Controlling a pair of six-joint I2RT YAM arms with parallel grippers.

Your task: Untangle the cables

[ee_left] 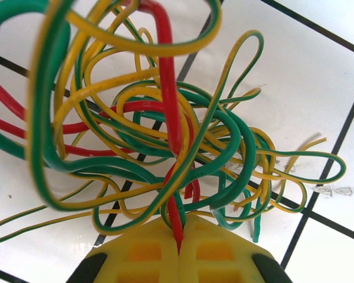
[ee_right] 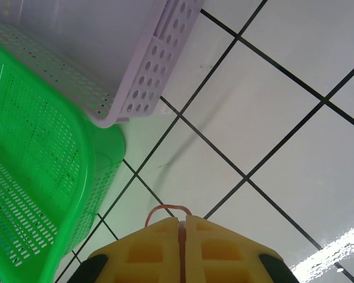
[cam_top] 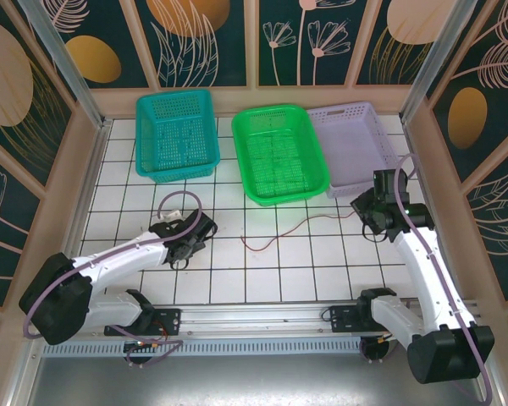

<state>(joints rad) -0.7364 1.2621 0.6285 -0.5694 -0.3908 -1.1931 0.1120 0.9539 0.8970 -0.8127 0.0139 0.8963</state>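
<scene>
A tangle of cables (ee_left: 159,135) in red, green and yellow-green loops lies on the white tiles in the left wrist view. My left gripper (ee_left: 182,223) is shut on a red cable (ee_left: 176,221) that rises out of the tangle. From above, the left gripper (cam_top: 189,243) sits low over that bundle, left of centre. A single thin red cable (cam_top: 296,230) trails across the tiles toward my right gripper (cam_top: 368,222). The right gripper (ee_right: 182,221) is shut on this thin red cable (ee_right: 165,208), which loops out just past the fingertips.
Three baskets stand at the back: teal (cam_top: 176,95), green (cam_top: 271,112) and purple (cam_top: 347,108). The green basket (ee_right: 35,177) and purple basket (ee_right: 106,59) lie close ahead of the right gripper. Side walls fence in the tiled table (cam_top: 279,271).
</scene>
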